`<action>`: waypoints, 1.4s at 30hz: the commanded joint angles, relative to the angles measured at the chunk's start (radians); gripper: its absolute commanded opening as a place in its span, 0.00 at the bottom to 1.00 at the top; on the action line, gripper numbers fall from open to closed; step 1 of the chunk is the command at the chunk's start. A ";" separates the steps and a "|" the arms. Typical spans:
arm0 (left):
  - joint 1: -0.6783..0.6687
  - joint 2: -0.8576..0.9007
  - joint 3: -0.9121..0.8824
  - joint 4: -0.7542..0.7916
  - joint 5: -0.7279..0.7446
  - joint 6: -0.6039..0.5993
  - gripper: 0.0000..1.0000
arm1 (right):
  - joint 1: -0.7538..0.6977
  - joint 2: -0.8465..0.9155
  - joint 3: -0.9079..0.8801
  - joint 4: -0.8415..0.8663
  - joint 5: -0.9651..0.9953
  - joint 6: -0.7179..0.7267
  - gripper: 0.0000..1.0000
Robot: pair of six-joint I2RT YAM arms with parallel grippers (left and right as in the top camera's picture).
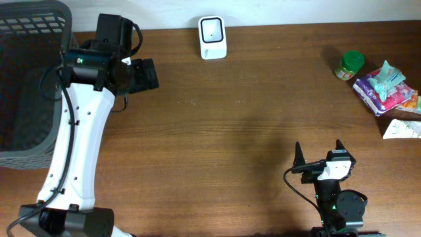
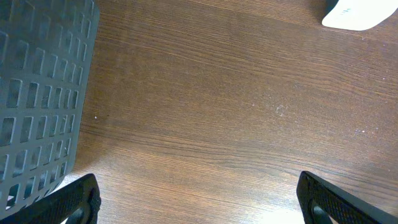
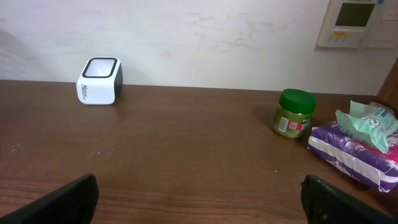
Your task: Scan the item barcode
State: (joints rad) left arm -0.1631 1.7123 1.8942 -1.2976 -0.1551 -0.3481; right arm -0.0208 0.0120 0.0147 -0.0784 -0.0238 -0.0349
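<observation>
A white barcode scanner [image 1: 212, 37] with a dark window stands at the table's back edge; it also shows in the right wrist view [image 3: 99, 81] and at the top right corner of the left wrist view [image 2: 357, 15]. Items lie at the far right: a green-lidded jar [image 1: 349, 64] [image 3: 294, 113], a purple and teal soft pack [image 1: 385, 89] [image 3: 360, 149] and a white packet [image 1: 402, 128]. My left gripper [image 1: 146, 74] [image 2: 199, 205] hangs open and empty over bare wood beside the basket. My right gripper [image 1: 319, 151] [image 3: 202, 202] is open and empty near the front edge, facing the scanner and items.
A dark grey slotted basket [image 1: 29, 79] [image 2: 37, 93] fills the left end of the table. A white wall with a control panel [image 3: 354, 22] runs behind the table. Brown wood stretches between the scanner and the right gripper.
</observation>
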 commanded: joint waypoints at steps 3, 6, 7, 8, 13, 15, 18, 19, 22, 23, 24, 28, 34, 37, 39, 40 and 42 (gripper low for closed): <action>-0.004 0.001 0.002 0.001 -0.007 0.005 0.99 | -0.007 -0.009 -0.009 -0.001 0.013 -0.006 0.99; -0.004 0.001 0.002 -0.020 0.037 0.005 0.99 | -0.007 -0.009 -0.009 -0.001 0.013 -0.006 0.99; -0.004 0.001 0.002 -0.038 0.033 0.005 0.99 | -0.007 -0.009 -0.009 -0.001 0.013 -0.006 0.99; -0.004 0.005 0.002 -0.066 0.024 0.005 0.99 | -0.007 -0.009 -0.009 -0.001 0.013 -0.006 0.99; -0.005 0.007 -0.101 -0.081 0.027 0.005 0.99 | -0.007 -0.009 -0.009 -0.001 0.013 -0.006 0.99; -0.007 -0.025 -0.219 0.015 0.032 0.007 0.99 | -0.007 -0.009 -0.009 -0.001 0.013 -0.006 0.99; -0.007 -0.126 -0.496 0.373 0.210 0.203 0.99 | -0.007 -0.009 -0.009 -0.001 0.013 -0.006 0.99; -0.007 -0.183 -0.622 0.530 0.282 0.261 0.99 | -0.007 -0.009 -0.009 -0.001 0.013 -0.006 0.99; -0.007 -0.308 -0.867 0.788 0.341 0.327 0.99 | -0.007 -0.009 -0.009 -0.001 0.013 -0.006 0.99; -0.007 -0.354 -0.945 0.856 0.343 0.338 0.99 | -0.007 -0.009 -0.009 -0.001 0.013 -0.006 0.99; -0.007 -0.402 -1.019 0.915 0.343 0.342 0.99 | -0.007 -0.009 -0.009 -0.001 0.013 -0.006 0.99; -0.006 -0.668 -1.369 1.211 0.330 0.346 0.99 | -0.007 -0.009 -0.009 -0.001 0.013 -0.006 0.99; -0.006 -1.168 -1.698 1.312 0.262 0.346 0.99 | -0.007 -0.009 -0.009 -0.001 0.013 -0.006 0.99; -0.004 -1.311 -1.779 1.312 0.252 0.346 0.99 | -0.007 -0.009 -0.009 -0.001 0.013 -0.006 0.99; -0.004 -1.376 -1.829 1.313 0.250 0.346 0.99 | -0.007 -0.009 -0.009 -0.001 0.013 -0.006 0.99; -0.004 -1.407 -1.851 1.313 0.240 0.346 0.99 | -0.007 -0.009 -0.009 -0.001 0.013 -0.006 0.99; 0.015 -1.470 -1.886 1.306 0.238 0.345 0.99 | -0.007 -0.009 -0.009 -0.001 0.013 -0.006 0.99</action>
State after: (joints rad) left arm -0.1677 0.3210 0.0601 0.0120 0.1005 -0.0181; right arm -0.0212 0.0101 0.0147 -0.0776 -0.0235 -0.0349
